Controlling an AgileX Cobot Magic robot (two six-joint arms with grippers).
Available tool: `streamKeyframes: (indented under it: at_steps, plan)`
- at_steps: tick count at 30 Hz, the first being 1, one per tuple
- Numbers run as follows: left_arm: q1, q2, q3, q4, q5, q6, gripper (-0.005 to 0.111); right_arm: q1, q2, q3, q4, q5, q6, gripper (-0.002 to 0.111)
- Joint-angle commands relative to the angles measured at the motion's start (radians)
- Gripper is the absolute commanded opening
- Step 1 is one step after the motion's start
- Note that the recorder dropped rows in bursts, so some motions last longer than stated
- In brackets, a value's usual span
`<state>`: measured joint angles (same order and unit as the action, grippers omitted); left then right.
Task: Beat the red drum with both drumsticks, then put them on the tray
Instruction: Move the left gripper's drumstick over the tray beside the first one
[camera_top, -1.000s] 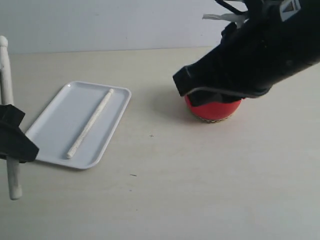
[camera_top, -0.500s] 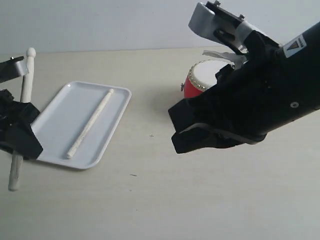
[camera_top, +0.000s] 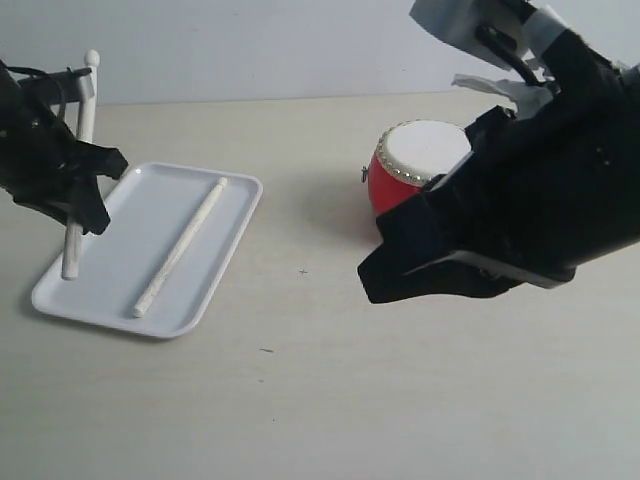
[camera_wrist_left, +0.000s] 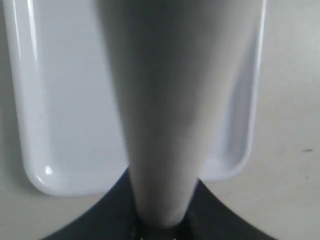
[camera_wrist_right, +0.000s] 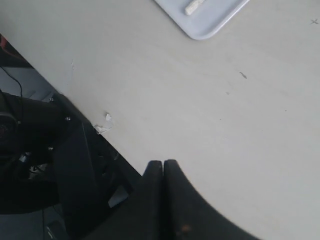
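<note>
The red drum (camera_top: 415, 165) stands upright at the back right, its white head showing. One drumstick (camera_top: 180, 248) lies lengthwise on the white tray (camera_top: 120, 275). My left gripper (camera_top: 80, 190) is shut on the other drumstick (camera_top: 84, 110), held nearly upright with its lower end over the tray's left part. In the left wrist view that drumstick (camera_wrist_left: 165, 100) is a wide blur between the jaws of the left gripper (camera_wrist_left: 162, 220), with the tray (camera_wrist_left: 35, 125) below. My right gripper (camera_top: 378, 280) hangs in front of the drum, apart from it. The right gripper (camera_wrist_right: 163, 166) is shut on nothing.
The right arm's black bulk (camera_top: 530, 200) hides the drum's right side and the table behind it. In the right wrist view a tray corner (camera_wrist_right: 210, 25) with a drumstick end (camera_wrist_right: 192, 7) shows, and the table's edge (camera_wrist_right: 107, 135) with black gear below it.
The left gripper carried its drumstick from the table's left edge back and rightward, over the tray. The right arm pulled off the drum, uncovering its head.
</note>
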<state>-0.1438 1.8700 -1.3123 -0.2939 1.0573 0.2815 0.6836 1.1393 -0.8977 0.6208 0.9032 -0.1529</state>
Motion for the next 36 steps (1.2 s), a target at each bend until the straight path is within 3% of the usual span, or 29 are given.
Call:
streamKeyframes:
  at_steps: [1,29,36]
  plan:
    - [0.005,0.062,-0.016,0.037,-0.066,-0.004,0.000,-0.003,-0.020,0.004,-0.027,0.008,-0.011,0.000]
    - [0.003,0.202,-0.016,0.065,-0.201,-0.036,0.000,-0.003,-0.022,0.004,-0.037,-0.090,-0.027,0.000]
    - [0.003,0.202,-0.016,0.052,-0.286,-0.054,0.000,-0.003,-0.022,0.004,-0.037,-0.124,-0.025,0.000]
